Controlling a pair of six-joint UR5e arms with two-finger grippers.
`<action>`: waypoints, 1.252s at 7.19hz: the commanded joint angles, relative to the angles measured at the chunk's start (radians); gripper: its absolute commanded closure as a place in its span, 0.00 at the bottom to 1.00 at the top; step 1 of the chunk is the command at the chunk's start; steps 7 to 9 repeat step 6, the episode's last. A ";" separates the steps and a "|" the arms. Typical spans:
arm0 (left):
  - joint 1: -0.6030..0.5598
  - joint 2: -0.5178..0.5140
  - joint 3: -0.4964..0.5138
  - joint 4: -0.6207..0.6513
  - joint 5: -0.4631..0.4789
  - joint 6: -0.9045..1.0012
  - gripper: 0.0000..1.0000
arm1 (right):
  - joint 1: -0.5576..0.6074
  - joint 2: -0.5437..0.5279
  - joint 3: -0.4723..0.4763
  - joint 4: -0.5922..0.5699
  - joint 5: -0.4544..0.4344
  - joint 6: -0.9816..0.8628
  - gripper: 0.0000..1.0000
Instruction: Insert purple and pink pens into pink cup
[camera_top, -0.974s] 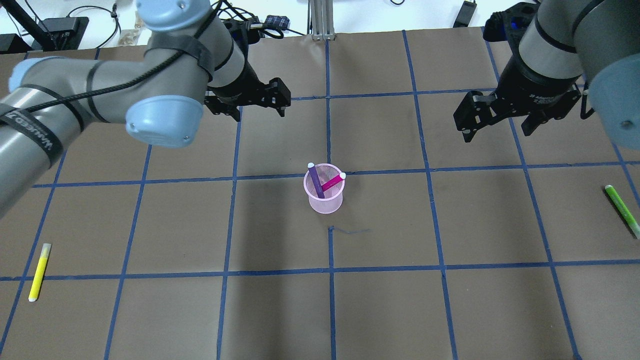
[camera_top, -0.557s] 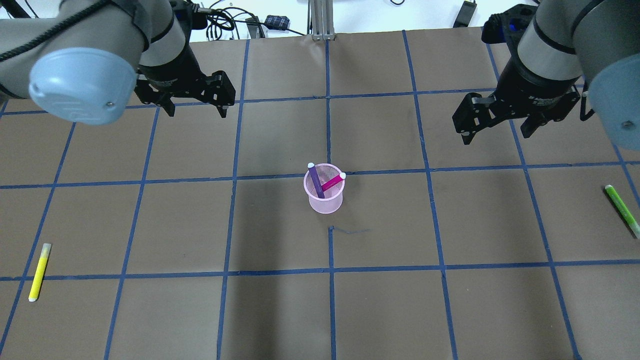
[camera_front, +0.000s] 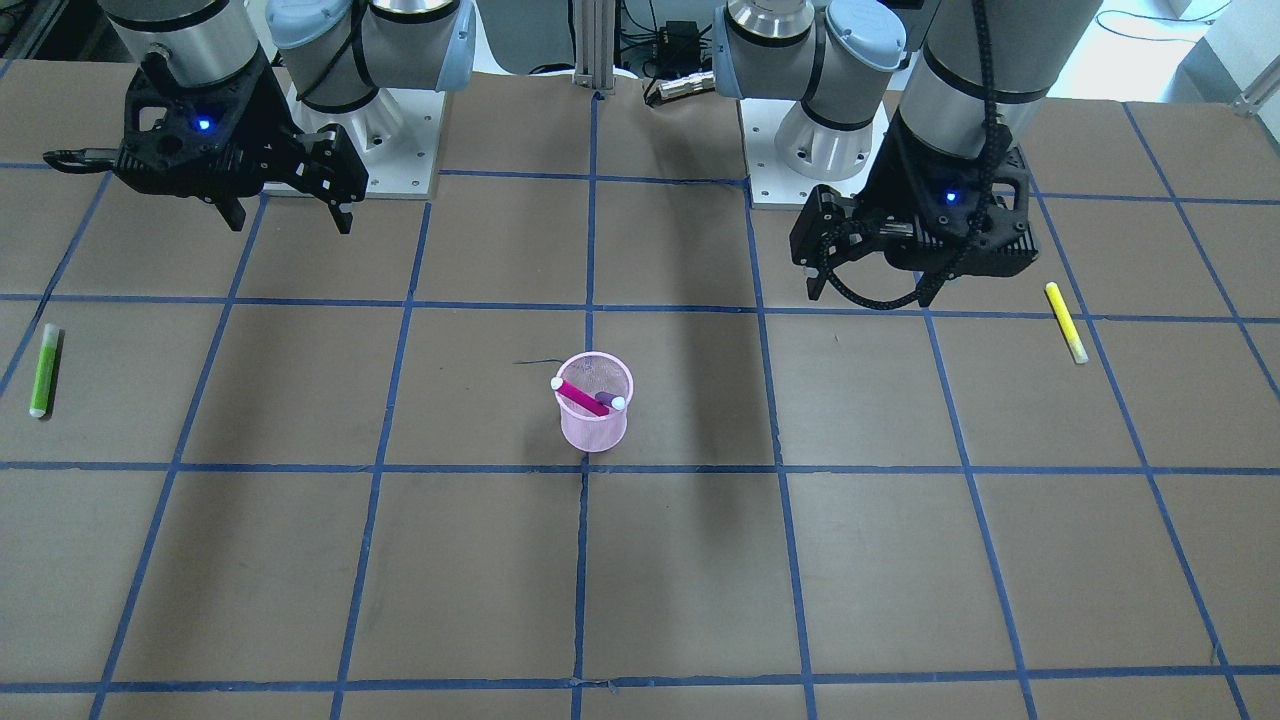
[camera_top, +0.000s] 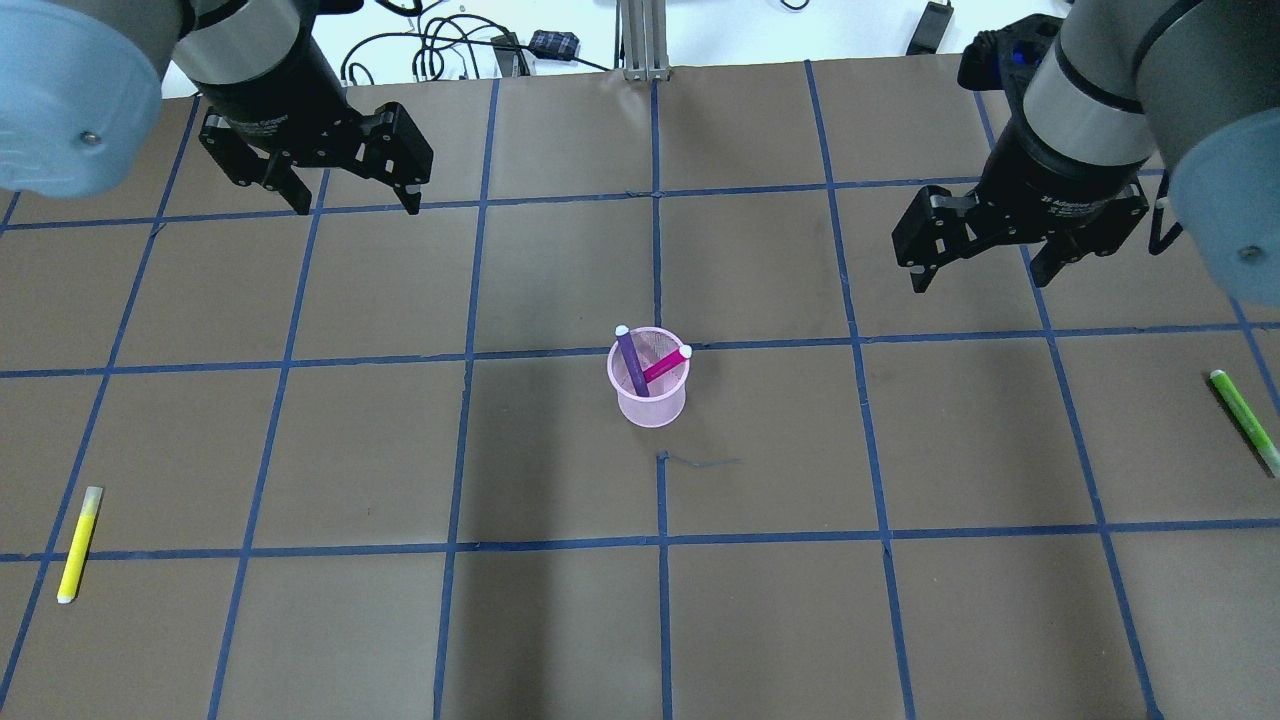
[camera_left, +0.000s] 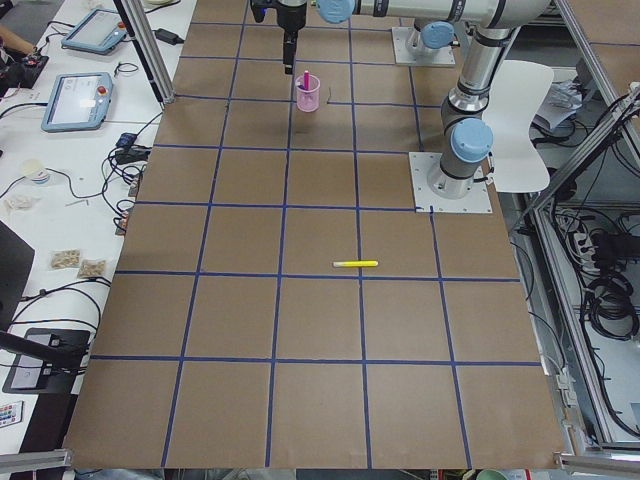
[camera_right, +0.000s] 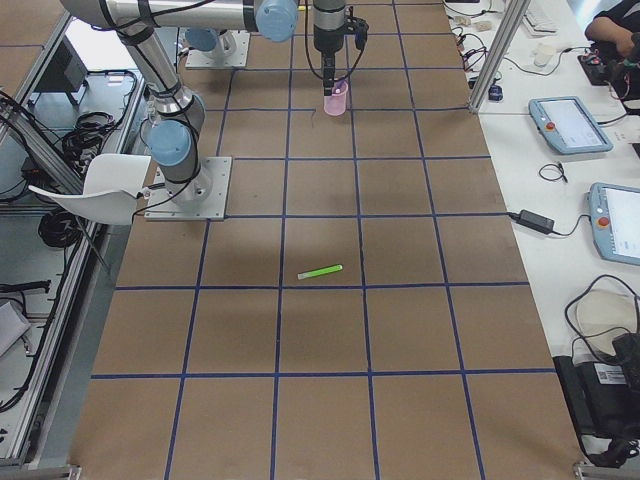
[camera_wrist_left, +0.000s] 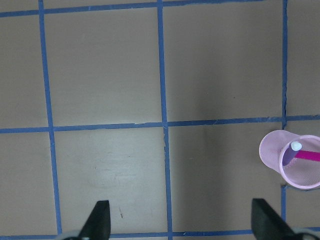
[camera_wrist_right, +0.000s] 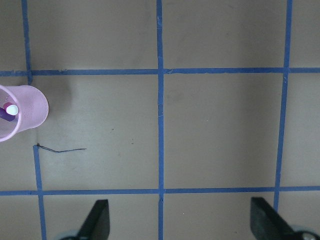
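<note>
The brown surface (camera_top: 560, 620) has blue lines. The left gripper (camera_top: 355, 205) hangs above it, fingers spread wide, holding nothing. The right gripper (camera_top: 982, 275) is the same. Between them, well apart from both, the pink cup (camera_top: 648, 402) stands upright, and the purple pen (camera_top: 631, 362) and pink pen (camera_top: 664, 366) lean inside it.

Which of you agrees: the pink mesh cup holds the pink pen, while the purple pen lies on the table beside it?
Wrong on the purple pen: it stands in the pink mesh cup too, beside the pink pen, as the overhead exterior view shows.
</note>
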 joint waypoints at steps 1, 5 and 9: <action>0.023 0.010 -0.010 0.015 -0.016 0.067 0.00 | 0.023 0.001 0.000 -0.008 0.001 0.004 0.00; 0.002 0.018 -0.013 0.015 0.015 0.065 0.00 | 0.023 0.001 0.006 -0.005 -0.019 0.004 0.00; -0.004 0.028 -0.013 0.019 -0.015 0.065 0.00 | 0.023 0.001 0.006 -0.003 -0.019 0.004 0.00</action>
